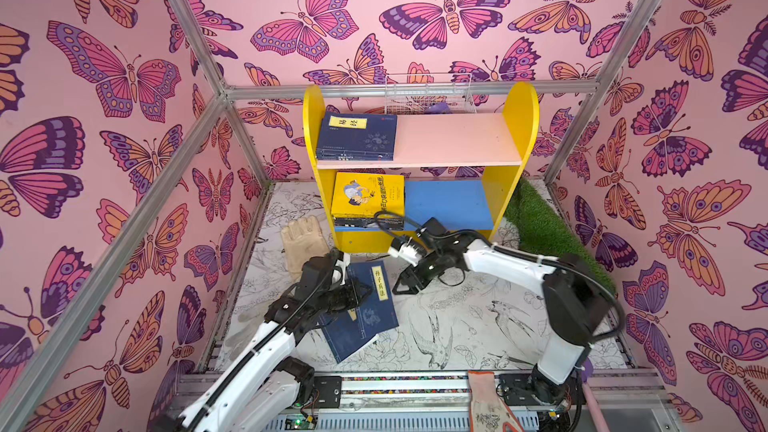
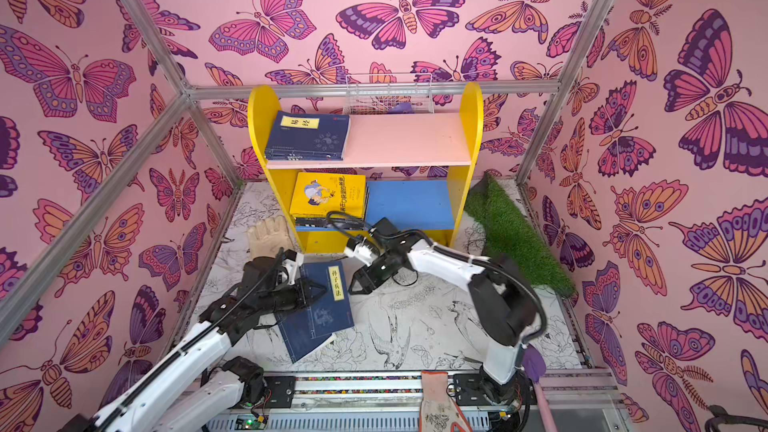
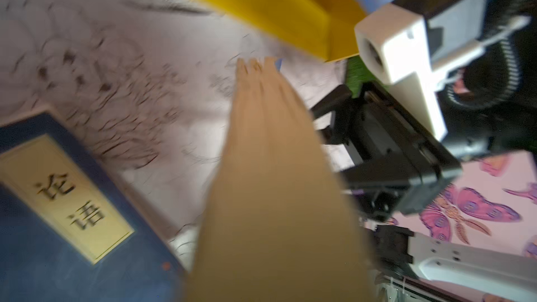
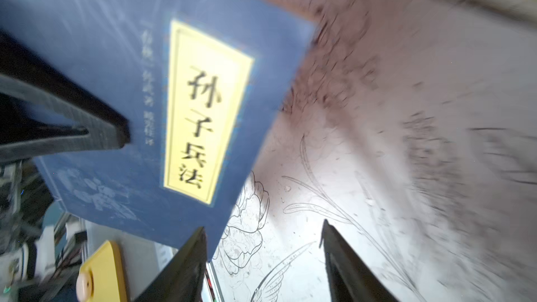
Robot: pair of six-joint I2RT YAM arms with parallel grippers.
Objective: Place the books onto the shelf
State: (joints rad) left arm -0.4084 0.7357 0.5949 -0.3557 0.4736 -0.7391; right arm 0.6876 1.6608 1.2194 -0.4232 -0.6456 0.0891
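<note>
**Two navy books are in front of the shelf (image 1: 521,126), one of them in a pinch**

We see the left end effector (image 1: 368,289) pressed together on the side of the upper navy book (image 1: 374,313). That book is held askew above the bird-printed surface (image 1: 457,326), overlapping the lower navy book (image 1: 347,342). In the left wrist view the pinched book appears edge-on as a tan band of pages (image 3: 270,184), with the lower navy book flat on the surface beyond it. The upper one is raised above the book beneath.

The right end effector (image 1: 402,288) is spread and holds nothing. It hovers just beside the label edge of the upper navy book. In the right wrist view the bare surface shows between its fingers (image 4: 191,262).

At the back of the surface stands the shelf. A stack of navy books (image 1: 357,137) lies flat on its pale pink upper board (image 1: 457,139), against the left side panel. A second stack, topped by a yellow cartoon book (image 1: 368,197), lies on the blue lower board (image 1: 449,201), also at the left.

A beige glove (image 1: 303,238) lies on the surface near the foot of the shelf, beside the left arm. A white wire basket (image 1: 428,93) sits behind the shelf.
</note>
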